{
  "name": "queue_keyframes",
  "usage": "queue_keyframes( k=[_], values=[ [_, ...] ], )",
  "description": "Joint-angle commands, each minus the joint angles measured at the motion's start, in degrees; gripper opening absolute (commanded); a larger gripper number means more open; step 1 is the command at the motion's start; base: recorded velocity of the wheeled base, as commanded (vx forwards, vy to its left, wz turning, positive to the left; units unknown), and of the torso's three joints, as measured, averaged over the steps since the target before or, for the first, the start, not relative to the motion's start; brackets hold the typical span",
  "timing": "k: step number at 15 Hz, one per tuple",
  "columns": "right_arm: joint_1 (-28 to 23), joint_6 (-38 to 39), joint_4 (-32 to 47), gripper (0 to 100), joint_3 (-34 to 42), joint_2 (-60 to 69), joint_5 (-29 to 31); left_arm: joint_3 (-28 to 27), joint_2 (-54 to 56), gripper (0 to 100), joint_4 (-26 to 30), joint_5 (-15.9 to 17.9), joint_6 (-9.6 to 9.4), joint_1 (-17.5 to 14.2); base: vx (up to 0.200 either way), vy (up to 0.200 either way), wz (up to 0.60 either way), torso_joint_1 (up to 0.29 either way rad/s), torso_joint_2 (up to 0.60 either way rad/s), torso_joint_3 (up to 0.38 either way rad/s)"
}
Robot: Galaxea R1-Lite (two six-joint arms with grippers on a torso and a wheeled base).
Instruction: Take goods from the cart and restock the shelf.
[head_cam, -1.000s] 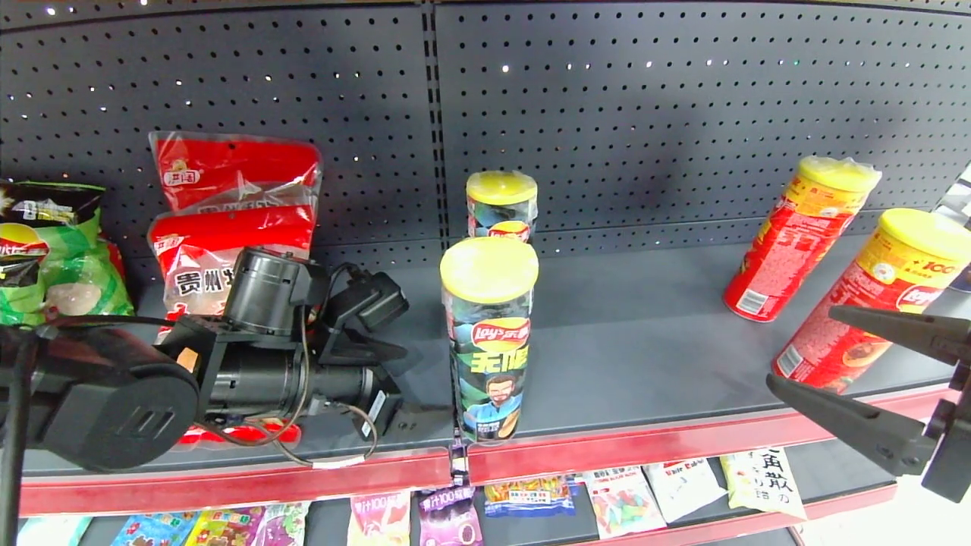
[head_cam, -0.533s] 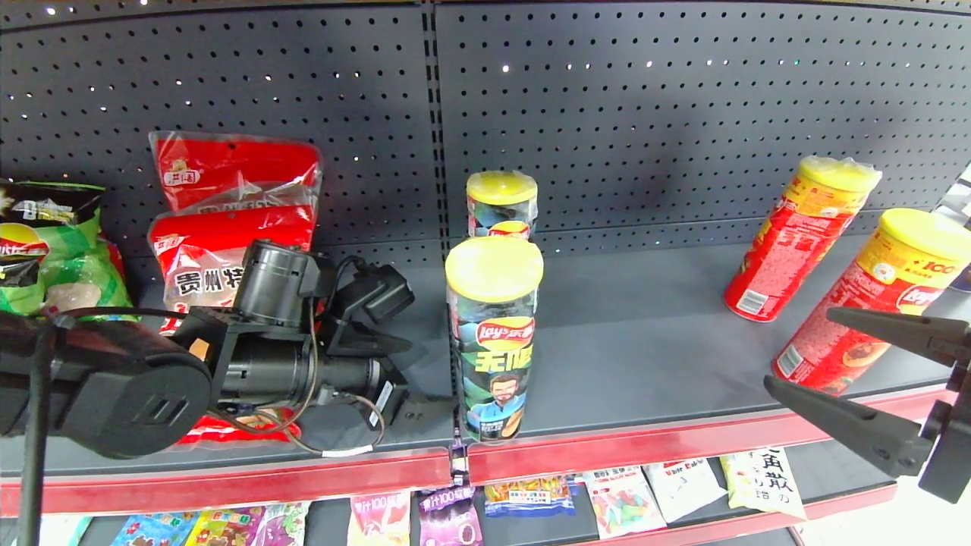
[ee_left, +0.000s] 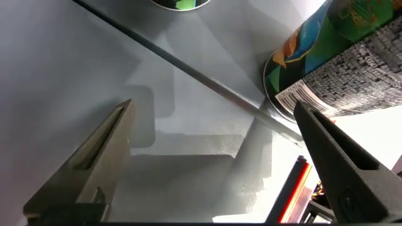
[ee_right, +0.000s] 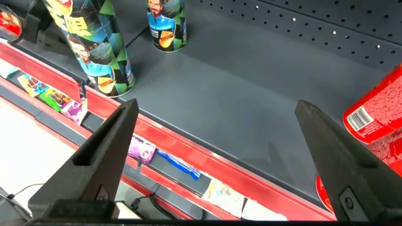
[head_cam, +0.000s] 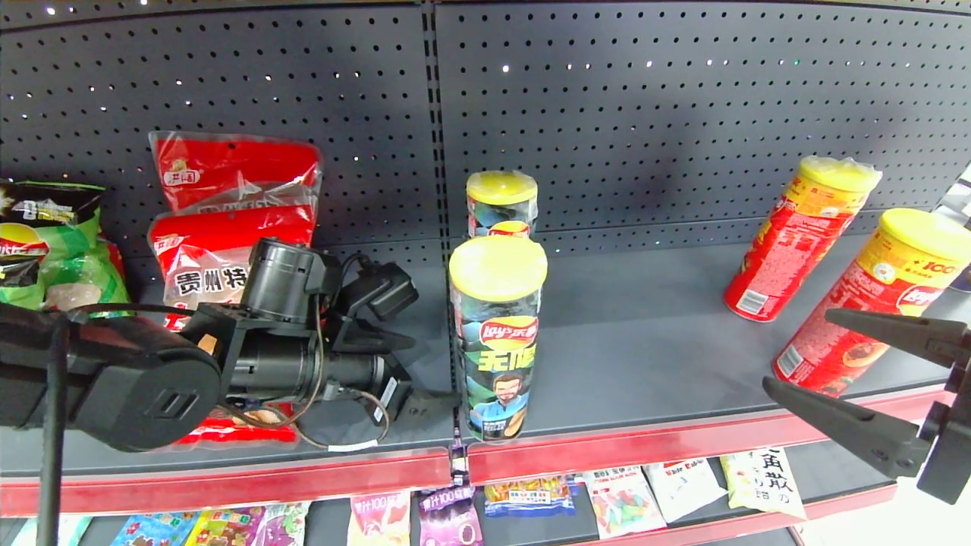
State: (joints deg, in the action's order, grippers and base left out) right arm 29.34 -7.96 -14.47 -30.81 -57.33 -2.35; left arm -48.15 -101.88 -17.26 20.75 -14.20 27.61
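A tall green-and-black chips can (head_cam: 494, 341) with a yellow lid stands near the front edge of the grey shelf (head_cam: 652, 341). A second, similar can (head_cam: 501, 203) stands behind it. My left gripper (head_cam: 425, 375) lies low over the shelf just left of the front can, open and holding nothing. In the left wrist view the left gripper (ee_left: 213, 125) frames bare shelf, and the front can (ee_left: 333, 63) stands just beside one finger (ee_left: 333, 163). My right gripper (head_cam: 796, 350) hangs open at the shelf's right front, next to two red cans. The right gripper (ee_right: 217, 110) is empty.
Two red cans with yellow lids (head_cam: 800, 235) (head_cam: 872, 296) lean at the right of the shelf. Red snack bags (head_cam: 227, 205) and a green bag (head_cam: 53, 250) stand behind the left arm. Small packets (head_cam: 622, 497) line the lower shelf. Bare shelf lies between the green and red cans.
My left arm has slid a little to the right along the shelf, and the front green can has shifted slightly right with it. The right gripper has barely moved.
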Motion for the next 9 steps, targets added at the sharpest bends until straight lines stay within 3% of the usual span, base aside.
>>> queue_keyframes(
  k=[1, 4, 9],
  values=[
    [0.01, -0.04, -0.03, 100, -0.13, -0.15, -0.02, 1.13, 0.63, 100, 0.04, -0.01, -0.04, 0.07, 0.000, 0.000, 0.00, 0.000, 0.00, 0.000],
    [-0.25, 0.31, -0.03, 100, -0.13, -0.15, -0.11, 4.03, 2.56, 100, 0.04, 0.08, -0.04, 0.43, 0.000, 0.000, 0.00, 0.000, 0.00, 0.000],
    [-0.34, 0.49, 0.06, 100, -0.13, 0.03, -0.11, 1.48, 0.71, 100, -0.05, -0.01, -0.04, 0.51, 0.000, 0.000, 0.00, 0.000, 0.00, 0.000]
  ],
)
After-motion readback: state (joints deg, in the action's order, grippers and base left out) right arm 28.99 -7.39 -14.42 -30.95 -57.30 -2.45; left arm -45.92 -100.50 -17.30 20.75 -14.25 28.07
